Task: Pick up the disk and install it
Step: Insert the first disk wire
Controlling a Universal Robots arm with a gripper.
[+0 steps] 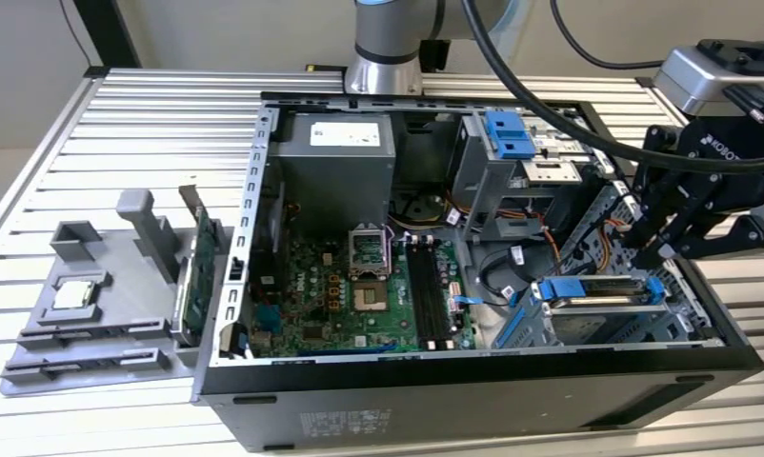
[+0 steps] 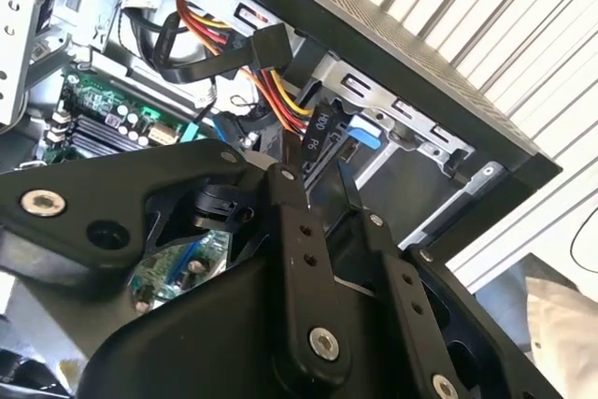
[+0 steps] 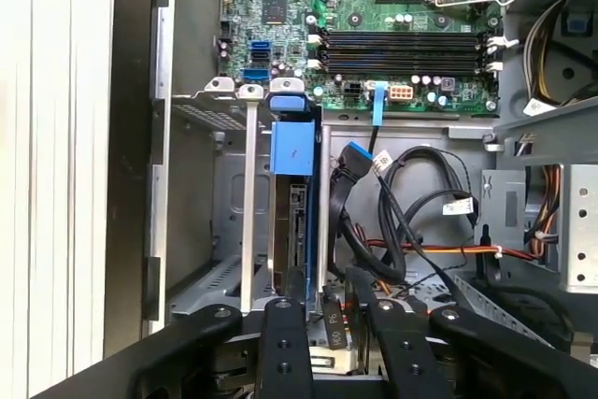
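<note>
In the exterior view, an open computer case [image 1: 484, 405] lies on the slatted worktop [image 1: 141, 114]. The disk [image 1: 601, 288] sits in the drive cage at the case's corner on the exterior view's right, blue rails at both ends. The tool [image 1: 652, 259] hangs just above it, not touching.

In the second wrist view, the tool [image 2: 322, 182] is fully open and holds nothing. A black cable plug [image 2: 318, 133] lies just past its tips.

In the first wrist view, the disk [image 3: 291, 165] stands edge-on in the cage, beside loose cables and near the motherboard [image 3: 402, 44]. The tool [image 3: 327, 279] is fully open.
</note>
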